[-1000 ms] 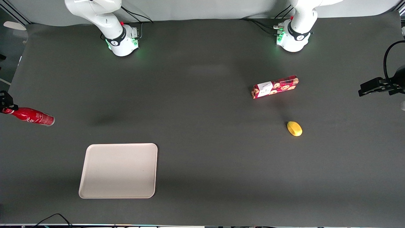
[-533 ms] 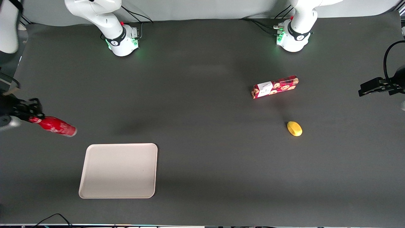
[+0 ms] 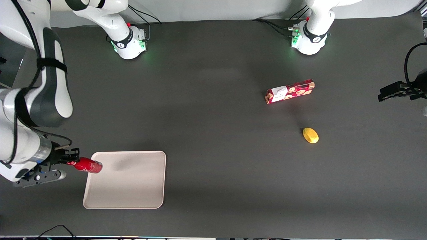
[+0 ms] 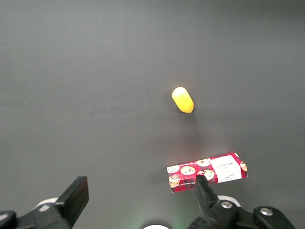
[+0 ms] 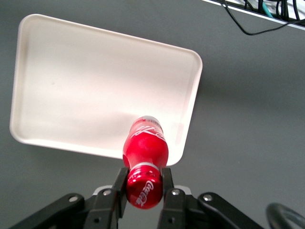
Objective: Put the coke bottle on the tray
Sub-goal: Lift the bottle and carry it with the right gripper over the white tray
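Note:
My right gripper (image 3: 69, 162) is shut on the cap end of the small red coke bottle (image 3: 86, 165), which hangs tilted in the air with its base over the tray's edge nearest the working arm. The pale beige tray (image 3: 133, 186) lies flat on the dark table near the front camera. In the right wrist view the gripper (image 5: 143, 183) has a finger on each side of the red cap, the coke bottle (image 5: 145, 148) points down at the tray (image 5: 86, 90), and the bottle's base is above the tray's rim.
A red cookie box (image 3: 290, 91) and a small yellow object (image 3: 310, 135) lie toward the parked arm's end of the table; they also show in the left wrist view as the box (image 4: 207, 172) and the yellow object (image 4: 183, 99).
My right gripper has carried the coke bottle from the table's working-arm edge toward the front camera and the tray. The bottle's base now reaches over the tray's edge.

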{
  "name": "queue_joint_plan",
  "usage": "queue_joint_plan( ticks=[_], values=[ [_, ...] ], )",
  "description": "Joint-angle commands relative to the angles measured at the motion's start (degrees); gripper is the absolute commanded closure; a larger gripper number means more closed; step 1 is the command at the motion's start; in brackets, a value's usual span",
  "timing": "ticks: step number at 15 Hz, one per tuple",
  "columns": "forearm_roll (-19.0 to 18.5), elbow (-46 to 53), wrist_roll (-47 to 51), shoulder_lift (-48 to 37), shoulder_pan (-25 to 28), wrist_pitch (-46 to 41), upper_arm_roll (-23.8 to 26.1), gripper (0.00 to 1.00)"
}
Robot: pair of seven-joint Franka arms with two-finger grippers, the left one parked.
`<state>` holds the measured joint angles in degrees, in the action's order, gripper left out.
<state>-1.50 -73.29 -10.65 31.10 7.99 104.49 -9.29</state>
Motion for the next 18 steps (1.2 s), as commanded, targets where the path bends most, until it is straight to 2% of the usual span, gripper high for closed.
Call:
queue_joint_plan(
  ticks=[1,5,8,9,10,11,14,16,18],
  values=[
    [0.2,2.5,1.6,4.2,-1.0,3.6,-0.4,0.95],
    [2.5,0.7,1.6,7.7,-2.2,6.5,-0.8,0.95],
    [2.6,-1.9,1.7,7.9,-2.5,9.3,-1.1,0.94],
    [3.1,-1.8,1.7,8.1,-2.5,9.3,-1.1,0.80],
    [3.3,-1.8,1.7,8.5,-2.2,9.3,-1.2,0.32],
    [3.3,-1.7,2.3,8.5,-2.0,9.3,-1.2,0.00],
    [3.3,-1.5,4.3,6.1,-1.5,8.2,-1.2,0.00],
    [3.4,-1.1,5.5,2.1,-1.5,3.1,-0.7,0.00],
    [3.3,-1.5,12.5,-3.8,-1.3,-2.9,0.1,0.00]
  ],
)
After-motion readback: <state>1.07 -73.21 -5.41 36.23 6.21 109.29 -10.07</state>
